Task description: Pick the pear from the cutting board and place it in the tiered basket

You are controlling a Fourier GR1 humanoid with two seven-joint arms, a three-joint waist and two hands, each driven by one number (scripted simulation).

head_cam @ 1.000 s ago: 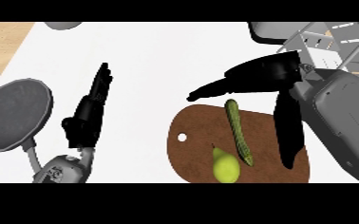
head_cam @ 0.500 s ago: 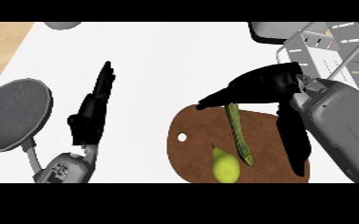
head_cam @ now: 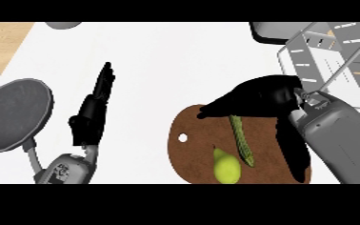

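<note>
A yellow-green pear (head_cam: 226, 167) lies on the round brown cutting board (head_cam: 190, 148) near the lower edge. Beside it on the board lies a long green vegetable (head_cam: 243, 138). My right hand (head_cam: 264, 97) hovers over the board's far part, above the vegetable's top end, its fingers relaxed and pointing left and down; it holds nothing. The wire tiered basket (head_cam: 323, 52) stands at the upper right, just behind that hand. At the left, my left hand (head_cam: 95, 109) rests open with straight fingers pointing up, well away from the board.
A dark grey pan (head_cam: 21, 114) sits at the left edge next to the left arm. A grey object (head_cam: 63, 25) shows at the top left and a grey tray (head_cam: 271, 31) at the top right. Wood counter edge (head_cam: 14, 38) borders the white top.
My right hand has drawn back toward me and lowered over the cutting board's far side, its fingers curling down somewhat. The left hand and the pear have stayed put.
</note>
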